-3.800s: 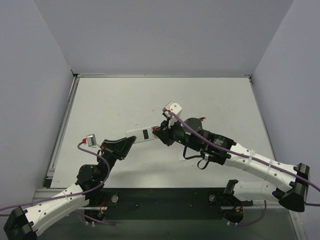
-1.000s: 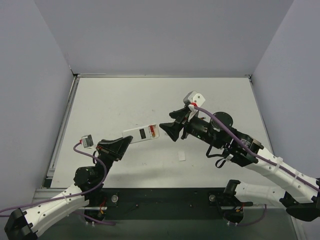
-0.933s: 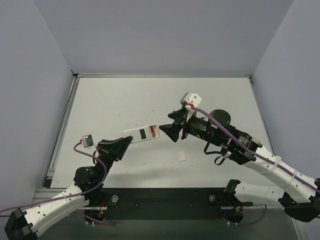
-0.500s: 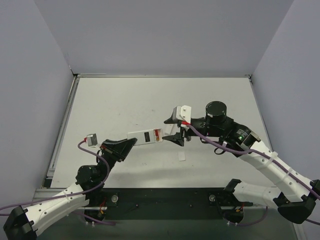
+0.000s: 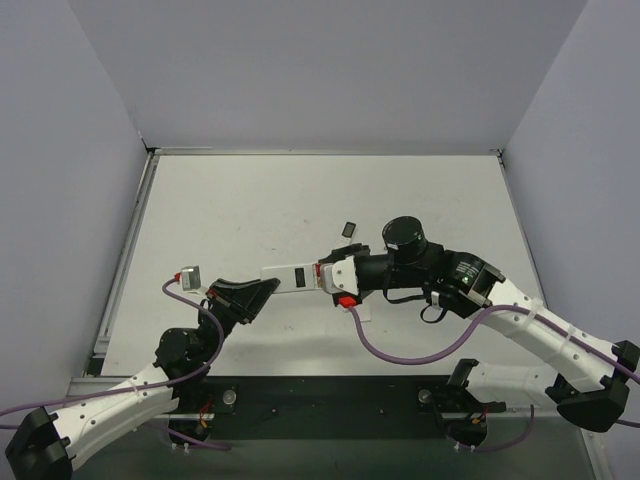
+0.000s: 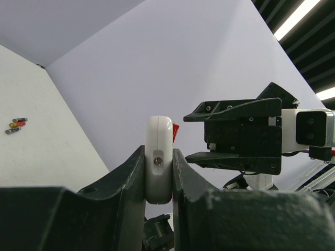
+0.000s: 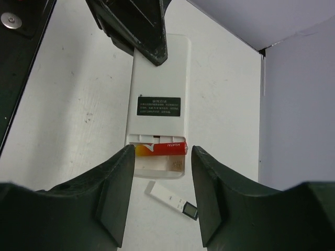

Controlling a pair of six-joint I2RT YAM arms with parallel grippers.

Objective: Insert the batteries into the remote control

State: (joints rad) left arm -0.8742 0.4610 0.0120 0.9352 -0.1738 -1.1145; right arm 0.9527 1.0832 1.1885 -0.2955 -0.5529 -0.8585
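Two claws: left claw [image 6: 158, 159] tight on smooth white remote control [image 7: 158, 78]; right claw [image 7: 159, 158] apart astride red battery [image 7: 163, 149]

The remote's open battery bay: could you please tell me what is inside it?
One red battery lies across the remote's bay; the slot beside it looks empty. A right gripper finger covers one edge.

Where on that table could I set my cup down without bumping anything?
Free: the wide far stretch of the table, between the back wall and the arms, and the strip along its left edge. Crowded: the middle, where the left gripper and right gripper meet at the remote control, batteries and a small white piece close by.
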